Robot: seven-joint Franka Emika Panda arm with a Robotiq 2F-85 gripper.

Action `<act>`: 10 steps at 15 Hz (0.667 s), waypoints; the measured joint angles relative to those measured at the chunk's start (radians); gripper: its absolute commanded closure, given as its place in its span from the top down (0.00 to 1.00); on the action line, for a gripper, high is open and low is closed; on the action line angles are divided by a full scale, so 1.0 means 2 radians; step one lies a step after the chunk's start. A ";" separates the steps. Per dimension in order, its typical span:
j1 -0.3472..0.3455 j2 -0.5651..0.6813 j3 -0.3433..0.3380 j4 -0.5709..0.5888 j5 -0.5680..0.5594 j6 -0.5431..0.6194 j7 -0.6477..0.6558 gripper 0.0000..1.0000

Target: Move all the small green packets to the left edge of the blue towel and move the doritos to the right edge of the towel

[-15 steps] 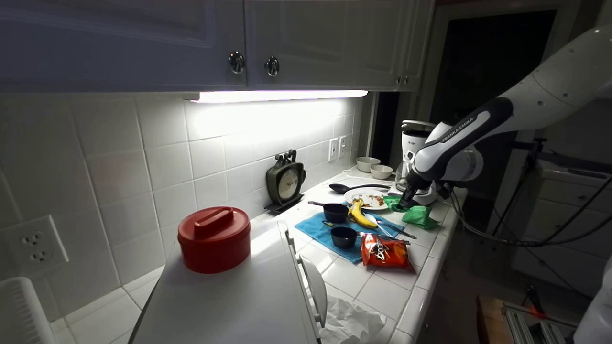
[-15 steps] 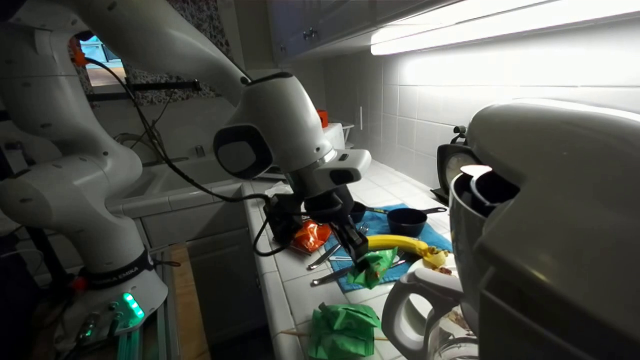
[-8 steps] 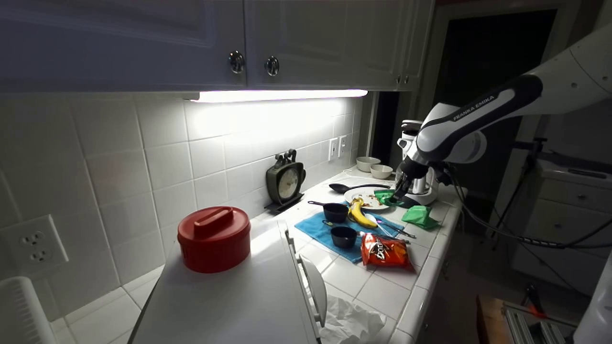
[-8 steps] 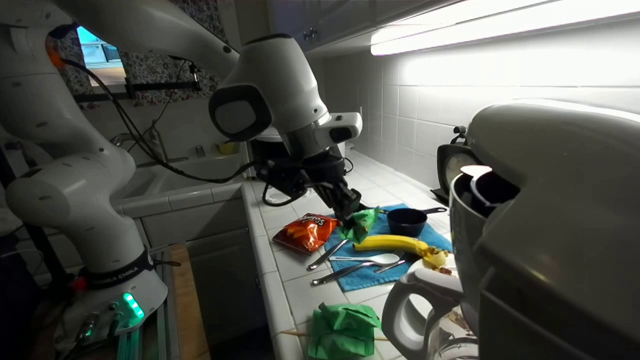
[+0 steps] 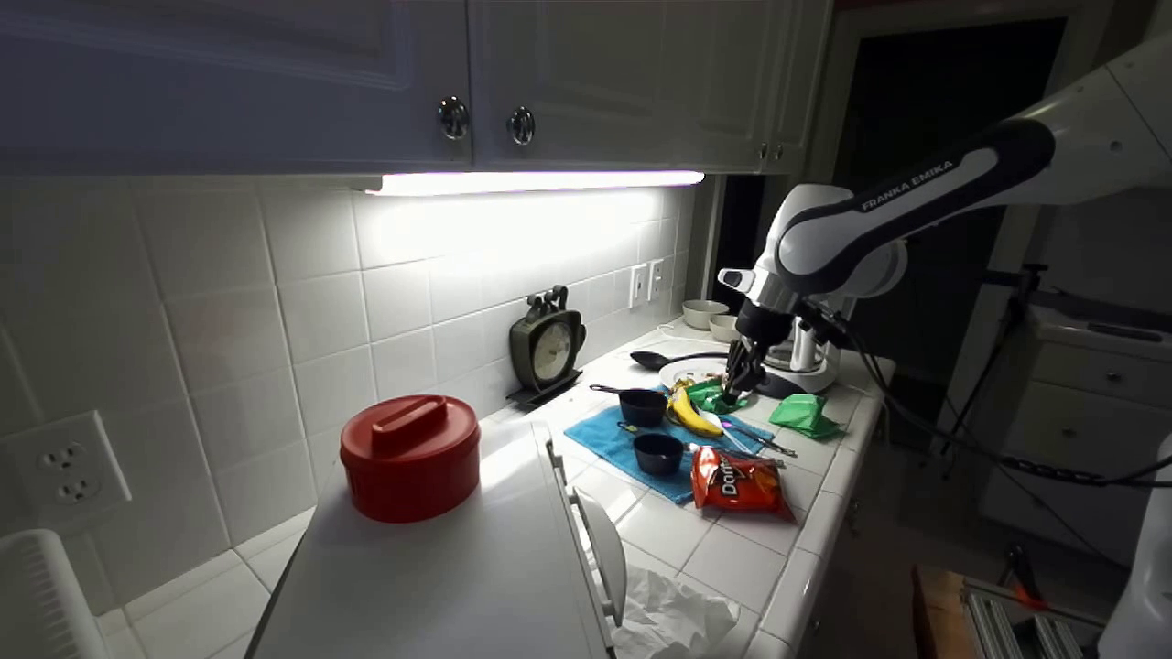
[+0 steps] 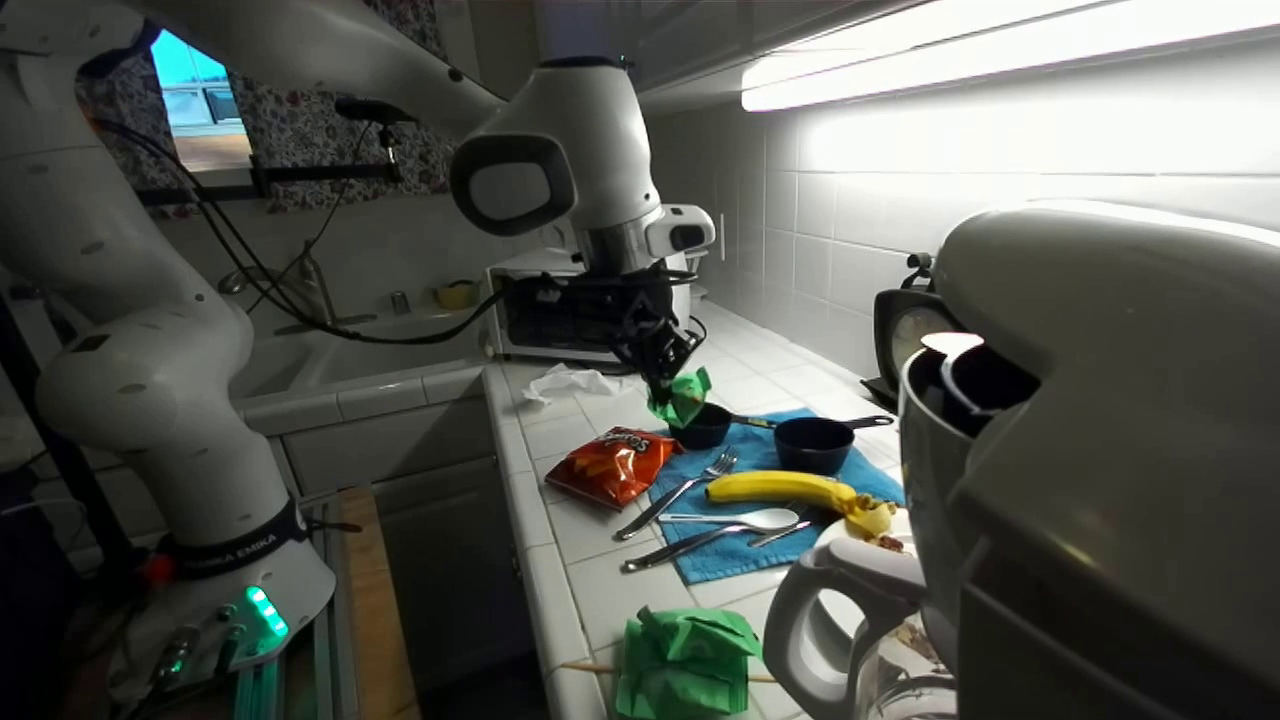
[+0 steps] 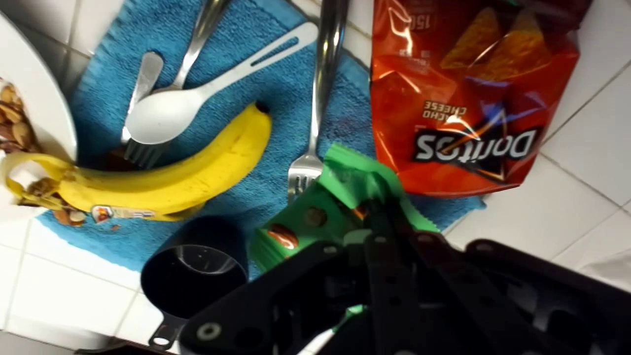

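Wrist view, tool (image 7: pixel 387 217) clamped tight, jaws together, pinching small green packet (image 7: pixel 328 207)

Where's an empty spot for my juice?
Try the bare white tile between the shiny red Doritos bag and the crumpled white paper. A narrower bare strip separates the flat blue cloth towel from the loose crinkly green packet. The towel is crowded: curved yellow banana, round black cups, white plastic spoon, metal forks. Above hangs the black hand, gripping another green packet.

This is a kitchen; it has a sink (image 6: pixel 300 372), cupboards (image 5: pixel 586 82), a coffee maker (image 6: pixel 1120 340) and a tiled counter (image 5: pixel 732 558).
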 measured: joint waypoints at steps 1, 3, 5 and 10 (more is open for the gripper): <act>0.008 0.000 0.001 0.002 0.000 -0.011 -0.009 0.03; 0.022 0.000 0.004 0.006 0.000 -0.028 -0.027 0.03; 0.037 0.000 0.008 0.009 0.000 -0.039 -0.047 0.03; 0.068 0.007 0.024 0.009 0.002 -0.052 -0.092 0.04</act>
